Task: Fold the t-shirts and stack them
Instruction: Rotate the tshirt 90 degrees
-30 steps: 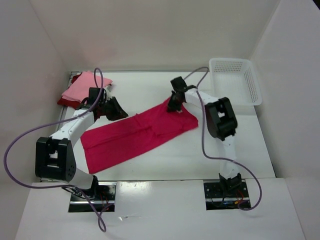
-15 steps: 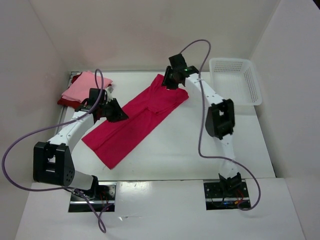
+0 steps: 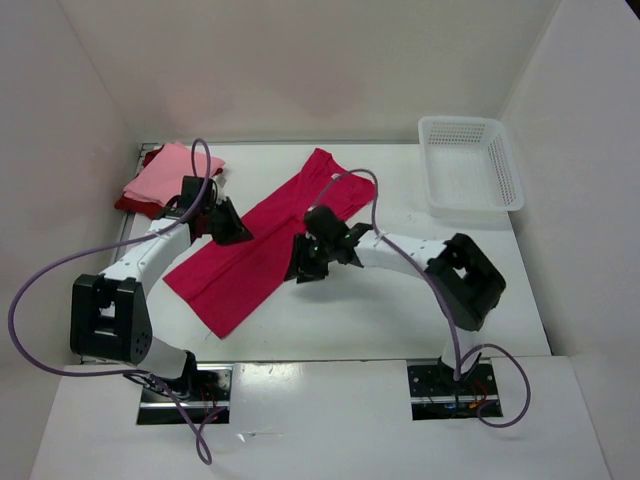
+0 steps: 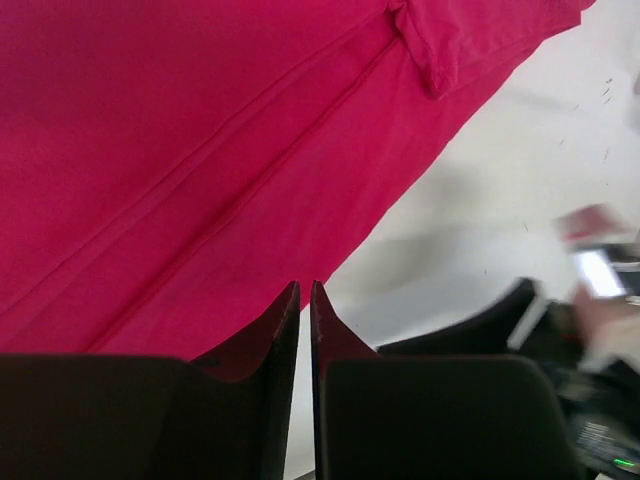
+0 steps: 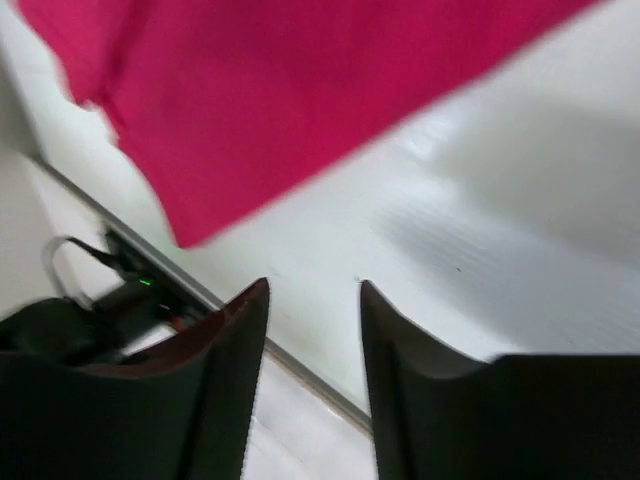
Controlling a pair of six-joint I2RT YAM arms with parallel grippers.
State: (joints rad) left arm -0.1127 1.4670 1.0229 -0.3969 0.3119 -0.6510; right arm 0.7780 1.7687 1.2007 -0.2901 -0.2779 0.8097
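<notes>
One crimson shirt (image 3: 265, 235) lies diagonally, near-left to far-centre; right hand (image 3: 302, 268), jaws apart, beside its right edge; left hand (image 3: 238, 230), nearly together, at left edge.

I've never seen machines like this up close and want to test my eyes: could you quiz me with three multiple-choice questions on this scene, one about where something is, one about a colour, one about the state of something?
1. Where does the white basket sit on the table?
A. Near left corner. B. Far right corner. C. Centre.

2. What colour is the shirt lying on the dark red shirt?
A. Blue. B. White. C. Light pink.

3. How is the right gripper?
A. Open, holding nothing. B. Shut on the basket. C. Shut on a shirt.

Answers:
1 B: the top view shows it at the table's far right edge.
2 C: the pink shirt covers most of the dark red one at the far left.
3 A: its wrist view shows spread fingers over white table, beside the crimson shirt.
</notes>
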